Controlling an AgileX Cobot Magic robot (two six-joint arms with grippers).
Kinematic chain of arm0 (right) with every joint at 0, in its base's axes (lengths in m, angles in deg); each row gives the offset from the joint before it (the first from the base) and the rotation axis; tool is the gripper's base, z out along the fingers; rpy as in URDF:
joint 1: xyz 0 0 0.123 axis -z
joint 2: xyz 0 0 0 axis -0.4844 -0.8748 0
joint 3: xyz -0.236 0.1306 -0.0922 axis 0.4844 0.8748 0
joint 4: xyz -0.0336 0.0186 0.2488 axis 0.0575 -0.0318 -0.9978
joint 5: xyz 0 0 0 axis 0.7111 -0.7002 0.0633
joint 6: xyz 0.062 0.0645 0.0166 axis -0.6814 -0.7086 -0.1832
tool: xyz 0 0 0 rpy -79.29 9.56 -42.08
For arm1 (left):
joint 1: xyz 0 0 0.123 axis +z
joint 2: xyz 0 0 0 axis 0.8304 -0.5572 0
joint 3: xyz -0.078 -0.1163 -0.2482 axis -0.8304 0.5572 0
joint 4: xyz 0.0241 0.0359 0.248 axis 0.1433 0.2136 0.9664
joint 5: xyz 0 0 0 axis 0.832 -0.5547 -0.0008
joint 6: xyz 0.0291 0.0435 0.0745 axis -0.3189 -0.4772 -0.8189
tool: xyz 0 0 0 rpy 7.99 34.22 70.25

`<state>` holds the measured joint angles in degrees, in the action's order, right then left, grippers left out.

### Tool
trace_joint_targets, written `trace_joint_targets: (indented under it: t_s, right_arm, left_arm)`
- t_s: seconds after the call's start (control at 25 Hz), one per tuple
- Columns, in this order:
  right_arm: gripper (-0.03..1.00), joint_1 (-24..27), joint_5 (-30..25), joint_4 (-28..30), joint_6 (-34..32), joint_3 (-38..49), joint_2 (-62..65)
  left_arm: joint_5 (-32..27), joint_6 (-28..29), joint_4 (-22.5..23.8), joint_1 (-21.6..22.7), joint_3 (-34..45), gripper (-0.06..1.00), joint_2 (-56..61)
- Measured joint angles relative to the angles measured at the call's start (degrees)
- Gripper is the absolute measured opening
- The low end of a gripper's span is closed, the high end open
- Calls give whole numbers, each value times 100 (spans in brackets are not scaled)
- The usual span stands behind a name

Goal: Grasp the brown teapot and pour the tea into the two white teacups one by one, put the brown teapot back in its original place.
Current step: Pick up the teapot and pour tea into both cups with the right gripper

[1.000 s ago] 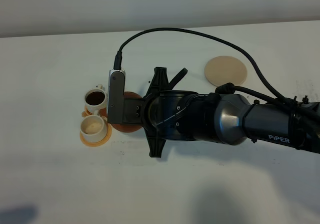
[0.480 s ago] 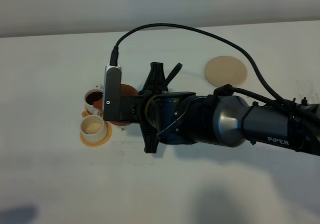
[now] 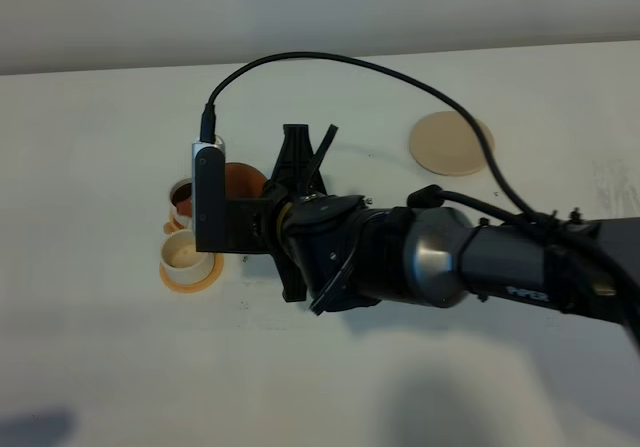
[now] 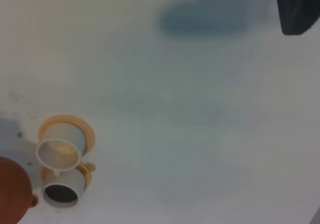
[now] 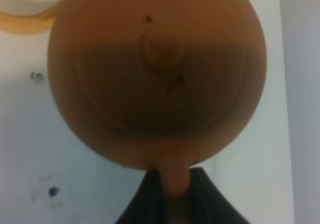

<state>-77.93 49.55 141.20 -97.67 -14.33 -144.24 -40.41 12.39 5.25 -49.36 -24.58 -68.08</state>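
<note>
The brown teapot (image 3: pixel 243 180) hangs above the table just right of the two white teacups. My right gripper (image 5: pixel 169 180) is shut on its straight handle, and the knobbed lid (image 5: pixel 162 48) faces the right wrist camera. The far teacup (image 3: pixel 182 197) holds dark tea and is partly hidden by the wrist camera. The near teacup (image 3: pixel 185 254) shows a cream inside. Both teacups (image 4: pixel 60 148) (image 4: pixel 61 192) appear in the left wrist view, with the teapot (image 4: pixel 11 196) at its edge. The beige coaster (image 3: pixel 450 143) lies bare at the back right. My left gripper is out of view.
Each teacup stands on an orange saucer (image 3: pixel 200 279). My right arm (image 3: pixel 430 262) stretches across the middle of the white table (image 3: pixel 100 367), and its black cable (image 3: pixel 330 59) arcs above. A dark shape (image 4: pixel 300 8) sits at one corner of the left wrist view.
My right arm has moved left and toward the back, carrying the teapot from beside the near teacup to beside the far one. The wrist has rolled a little.
</note>
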Motion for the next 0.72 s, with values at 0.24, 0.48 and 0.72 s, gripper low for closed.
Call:
trace_joint_targets:
  t_s: [0.24,0.48,0.72]
  right_arm:
    - [9,-31,-270,430,-115,-127,-199]
    - [9,-89,-535,897,-245,-127,-273]
    - [9,-261,-574,1124,-265,-127,-293]
  left_arm:
    - [0,0,0,0,0,27,0]
    - [-6,0,0,0,0,27,0]
    - [-22,0,0,0,0,27,0]
